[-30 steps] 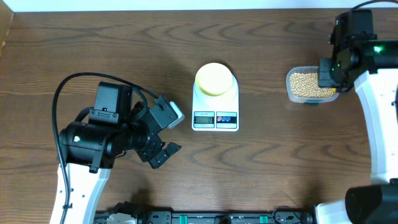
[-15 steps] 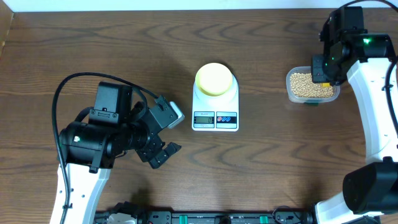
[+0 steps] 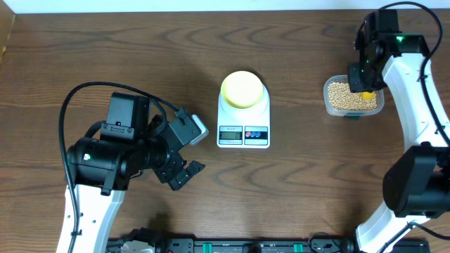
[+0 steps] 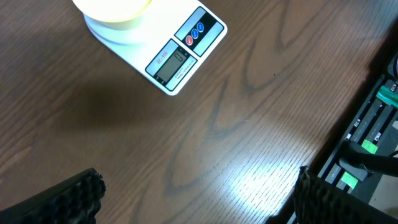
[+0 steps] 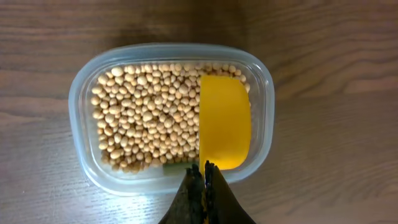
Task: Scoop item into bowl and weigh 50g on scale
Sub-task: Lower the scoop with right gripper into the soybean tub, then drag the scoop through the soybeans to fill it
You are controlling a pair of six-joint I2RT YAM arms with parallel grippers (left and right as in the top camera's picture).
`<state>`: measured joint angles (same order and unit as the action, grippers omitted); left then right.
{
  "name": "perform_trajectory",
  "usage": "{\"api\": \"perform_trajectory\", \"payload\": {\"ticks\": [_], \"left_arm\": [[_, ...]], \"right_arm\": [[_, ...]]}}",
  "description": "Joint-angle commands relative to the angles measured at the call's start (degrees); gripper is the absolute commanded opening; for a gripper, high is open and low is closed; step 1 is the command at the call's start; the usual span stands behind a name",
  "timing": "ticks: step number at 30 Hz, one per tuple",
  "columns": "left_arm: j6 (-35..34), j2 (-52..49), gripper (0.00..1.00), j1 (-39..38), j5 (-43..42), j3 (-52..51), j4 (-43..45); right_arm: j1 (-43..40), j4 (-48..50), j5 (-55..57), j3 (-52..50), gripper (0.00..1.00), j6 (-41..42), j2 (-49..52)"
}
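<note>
The wooden table (image 3: 105, 63) bears the white scale (image 3: 243, 119) and, well to its right, a clear tub (image 5: 81, 124). The left gripper (image 3: 186, 172) hangs spread and empty. The pale-yellow bowl (image 3: 240, 89) sits on the scale's platform. The right gripper (image 5: 203, 180) pinches the yellow scoop (image 5: 225, 124) over the tub's beans (image 5: 149, 118).

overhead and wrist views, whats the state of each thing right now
bowl: upright on the scale's platform, no beans showing in it
scale: carrying the bowl, display reading 0
tub: open, no lid
beans: all in the tub
scoop: over the tub's right side, no beans showing on it
right gripper: fingers shut on the scoop
left gripper: fingers open, holding nothing
</note>
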<state>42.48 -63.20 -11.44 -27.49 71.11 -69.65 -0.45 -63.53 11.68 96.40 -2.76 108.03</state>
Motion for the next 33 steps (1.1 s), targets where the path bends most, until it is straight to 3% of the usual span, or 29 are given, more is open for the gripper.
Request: {"api": "perform_trajectory", "payload": {"ticks": [1,15,27,33], "left_arm": [[1.01,0.33,0.99,0.24,0.33,1.11,-0.17],[1.01,0.33,0.99,0.24,0.33,1.11,-0.17],[1.01,0.33,0.99,0.24,0.33,1.11,-0.17],[1.01,0.33,0.99,0.24,0.33,1.11,-0.17]], "right_arm": [[-0.98,0.90,1.09,0.63,0.01,-0.76,1.84],[-1.73,0.02,-5.22,-0.76,0.01,-1.18,3.65],[-2.03,-0.74,-16.87,-3.08,0.01,-0.96,3.65],[-6.10,-0.87,-25.49,-3.10,0.01,1.73,3.65]]}}
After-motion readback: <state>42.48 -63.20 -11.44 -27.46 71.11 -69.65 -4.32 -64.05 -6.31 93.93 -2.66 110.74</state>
